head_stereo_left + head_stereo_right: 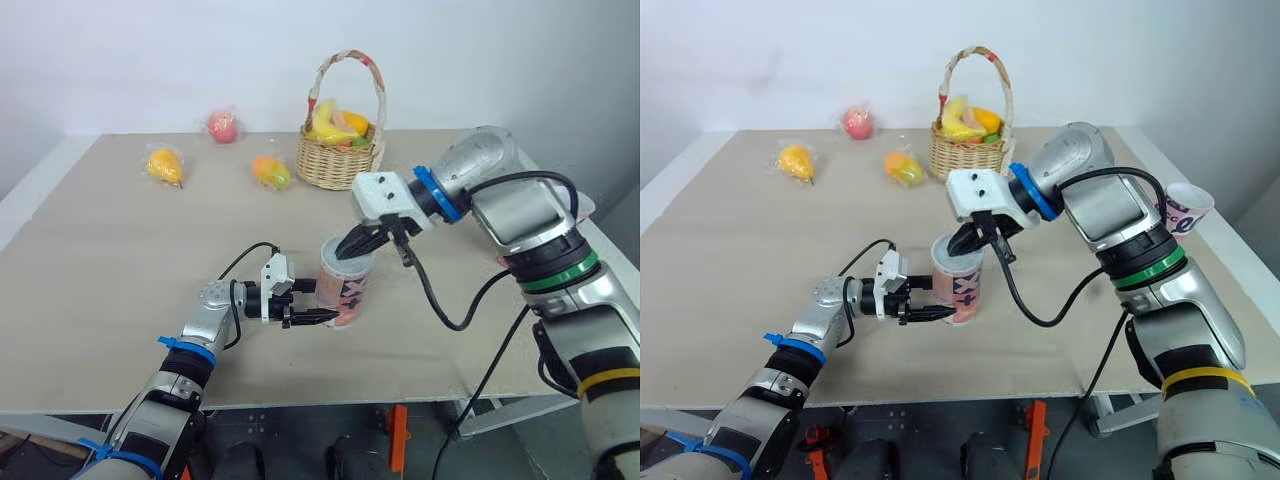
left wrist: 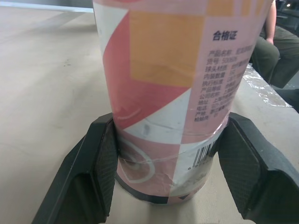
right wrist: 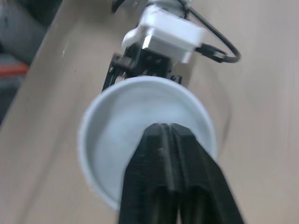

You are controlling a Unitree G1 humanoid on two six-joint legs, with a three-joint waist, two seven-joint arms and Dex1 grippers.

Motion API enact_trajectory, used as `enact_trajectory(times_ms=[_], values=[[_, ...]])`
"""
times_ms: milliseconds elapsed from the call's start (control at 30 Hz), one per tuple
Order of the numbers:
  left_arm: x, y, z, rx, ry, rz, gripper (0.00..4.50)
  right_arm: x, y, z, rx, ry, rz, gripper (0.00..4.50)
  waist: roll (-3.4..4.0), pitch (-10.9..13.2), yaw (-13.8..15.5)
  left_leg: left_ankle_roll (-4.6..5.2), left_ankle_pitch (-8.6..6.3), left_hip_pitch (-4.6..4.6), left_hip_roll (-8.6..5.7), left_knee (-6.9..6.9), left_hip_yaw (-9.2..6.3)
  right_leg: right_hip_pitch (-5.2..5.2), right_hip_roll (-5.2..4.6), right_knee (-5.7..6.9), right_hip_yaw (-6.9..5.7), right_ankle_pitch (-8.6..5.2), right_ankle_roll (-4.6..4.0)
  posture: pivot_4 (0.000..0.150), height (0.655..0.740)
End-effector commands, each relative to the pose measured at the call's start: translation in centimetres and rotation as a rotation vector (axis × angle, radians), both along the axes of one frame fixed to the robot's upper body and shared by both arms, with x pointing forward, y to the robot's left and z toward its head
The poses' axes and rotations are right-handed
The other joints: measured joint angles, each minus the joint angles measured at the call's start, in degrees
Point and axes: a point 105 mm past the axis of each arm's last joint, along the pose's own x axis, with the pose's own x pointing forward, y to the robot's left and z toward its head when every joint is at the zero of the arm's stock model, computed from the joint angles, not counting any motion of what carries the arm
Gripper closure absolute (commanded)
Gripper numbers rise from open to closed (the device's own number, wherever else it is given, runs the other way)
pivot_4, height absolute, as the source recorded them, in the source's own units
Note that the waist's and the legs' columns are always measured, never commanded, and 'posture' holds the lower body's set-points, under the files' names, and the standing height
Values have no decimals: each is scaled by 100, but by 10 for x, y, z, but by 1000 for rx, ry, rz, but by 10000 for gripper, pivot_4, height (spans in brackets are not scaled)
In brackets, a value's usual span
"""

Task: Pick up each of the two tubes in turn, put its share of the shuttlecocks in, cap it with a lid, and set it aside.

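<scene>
Pink-patterned tube [image 1: 346, 288] stands upright toward the near middle of the table [image 1: 120, 280], white lid [image 3: 117, 126] on top. My left gripper [image 1: 322, 318] pinches its base. My right gripper [image 1: 346, 250], fingers pressed together, points down at the lid.

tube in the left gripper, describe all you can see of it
The tube is a cardboard-looking cylinder printed pink, orange and white, with a text label and barcode. It stands upright on the table, a white lid on top. The left gripper clamps it near the base; the right gripper, shut, is at the lid.
</scene>
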Motion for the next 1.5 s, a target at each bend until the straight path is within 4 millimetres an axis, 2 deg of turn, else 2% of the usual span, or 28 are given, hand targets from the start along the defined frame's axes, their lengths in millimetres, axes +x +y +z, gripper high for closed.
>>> enact_trajectory(times_ms=[33, 67, 133, 233, 267, 433, 567, 600, 733, 767, 833, 967, 1067, 1133, 1300, 1500], values=[[-3, -2, -7, 21, 19, -11, 15614, -4, -24, 38, 129, -50, -100, 29384, 10, 10, 8, 0, 0, -17, -2, 0, -3, -12, 0, 0, 0, -3, 3, 1500, 7371], [-3, -5, -5, 14, 14, -17, 15614, -7, -33, 41, 157, -48, -132, 26763, 12, 12, 36, 1, -1, -27, -5, 0, -5, -18, 0, 0, 0, -6, 7, 1500, 7371], [-4, -9, -2, 3, 9, -25, 15614, -14, -45, 43, 188, -44, -164, 18413, 12, 12, 80, 0, -12, -60, -17, 0, -20, -31, -3, -1, -2, -13, 32, 1500, 7371], [-2, -15, 10, -25, -7, -39, 15614, -24, -64, 44, 272, -33, -257, 3363, 17, 16, 93, 18, -57, -72, -23, 14, -17, -30, -6, -5, 8, -28, 23, 1500, 7371], [-3, -18, 14, -28, -18, -49, 15614, -27, -69, 43, 299, -33, -292, 1547, 26, 23, 81, 26, -76, -73, -24, 20, -13, -30, -5, -6, 16, -41, 23, 1500, 7371], [-6, -25, 21, -19, -27, -83, 15614, -35, -80, 33, 393, -23, -408, 1547, 34, 35, 107, 28, -89, -80, -29, 17, -23, -29, -5, -6, 12, -57, 27, 1500, 7371], [-5, -28, 21, -2, -38, -85, 2215, -41, -84, 18, 472, 5, -496, 0, 33, 41, 117, 35, -98, -81, -33, 21, -24, -25, -8, -11, 12, -62, 32, 1500, 7371], [-7, -27, 21, 3, -41, -96, 1001, -43, -84, 13, 477, 10, -512, 0, 37, 46, 110, 35, -98, -81, -34, 22, -27, -22, -8, -11, 10, -63, 32, 1500, 7371], [-13, -22, 21, 19, -62, -120, 1001, -47, -85, 5, 505, 33, -551, 0, 42, 59, 105, 36, -98, -79, -34, 26, -26, -21, -7, -10, 12, -65, 41, 1500, 7371], [-13, -18, 21, 28, -70, -117, 1001, -48, -86, 4, 510, 36, -560, 0, 41, 60, 105, 36, -98, -77, -33, 26, -28, -20, -6, -10, 11, -78, 65, 1500, 7371], [-8, -9, 22, 36, -82, -70, 1001, -48, -89, 2, 521, 45, -584, 0, 43, 61, 95, 36, -98, -71, -33, 27, -28, -15, -6, -10, 11, -78, 66, 1500, 7371], [-10, 17, 24, 74, -67, -59, 1001, -48, -99, -4, 526, 66, -624, 0, 31, 70, 78, 36, -98, -71, -31, 26, -33, -11, -5, -10, 8, -79, 65, 1500, 7371], [-3, 29, 28, 93, -110, 0, 1001, -50, -105, -9, 521, 85, -634, 0, 36, 74, 75, 36, -98, -69, -29, 27, -33, -8, -7, -11, 5, -80, 64, 1500, 7371], [4, 45, 34, 105, -146, 67, 1001, -51, -113, -15, 510, 100, -654, 0, 29, 78, 78, 36, -98, -69, -30, 30, -34, -5, -8, -11, 4, -79, 67, 1500, 7371], [11, 69, 41, 105, -160, 164, 1001, -44, -113, 1, 604, 92, -638, 0, 22, 103, 28, 36, -97, -63, -25, 34, -32, -3, -5, -11, 5, -75, 66, 1500, 7371], [-3, 65, 39, 57, -112, 118, 1001, -29, -103, 9, 618, 77, -623, 0, 35, 129, 13, 36, -97, -66, -26, 30, -25, -7, -6, -10, 12, -77, 65, 1500, 7371]])
